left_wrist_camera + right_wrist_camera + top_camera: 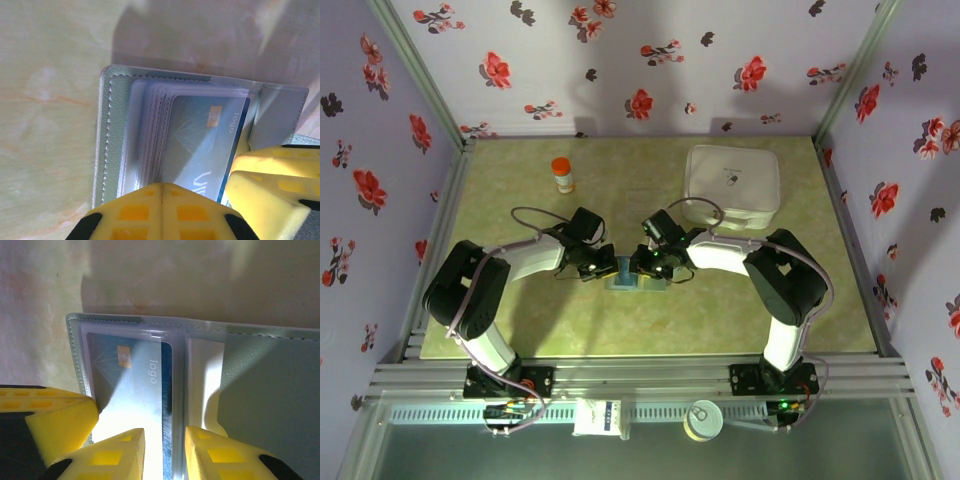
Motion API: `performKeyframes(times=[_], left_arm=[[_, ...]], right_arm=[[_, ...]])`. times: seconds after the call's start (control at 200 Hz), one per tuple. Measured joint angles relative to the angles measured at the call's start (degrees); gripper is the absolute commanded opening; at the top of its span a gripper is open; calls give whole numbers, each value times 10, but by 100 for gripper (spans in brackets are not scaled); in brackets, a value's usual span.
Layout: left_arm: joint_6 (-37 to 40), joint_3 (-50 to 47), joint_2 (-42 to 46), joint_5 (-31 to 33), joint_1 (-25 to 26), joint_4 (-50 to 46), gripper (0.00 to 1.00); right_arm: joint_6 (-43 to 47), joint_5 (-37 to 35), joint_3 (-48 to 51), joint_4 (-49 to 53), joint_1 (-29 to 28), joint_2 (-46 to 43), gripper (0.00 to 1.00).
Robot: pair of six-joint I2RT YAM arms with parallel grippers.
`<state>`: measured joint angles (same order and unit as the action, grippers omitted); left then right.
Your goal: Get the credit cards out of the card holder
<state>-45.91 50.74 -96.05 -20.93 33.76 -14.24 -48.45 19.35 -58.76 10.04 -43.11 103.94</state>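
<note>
Lying open, the card holder (650,284) shows us a blue credit card (135,385) tucked under its clear sleeve, at the middle of the table (720,320) between both arms. We see the left hand (161,192) with fingers pressed together over the holder's sleeves. The right hand (165,440) has its fingers slightly apart, straddling the card's long edge.

The blue credit card (131,385) reads "logo", with what may be "VI" below.
</note>
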Motion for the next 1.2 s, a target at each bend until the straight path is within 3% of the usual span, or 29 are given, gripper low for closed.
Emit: performKeyframes(times=[0.81,1.2], left_arm=[[11,0,6,4,0,-2,4],[13,0,1,4,0,-5,3]], right_arm=[[-18,20,53,-85,12,-33,31],[-32,49,57,-124,12,-22,27]])
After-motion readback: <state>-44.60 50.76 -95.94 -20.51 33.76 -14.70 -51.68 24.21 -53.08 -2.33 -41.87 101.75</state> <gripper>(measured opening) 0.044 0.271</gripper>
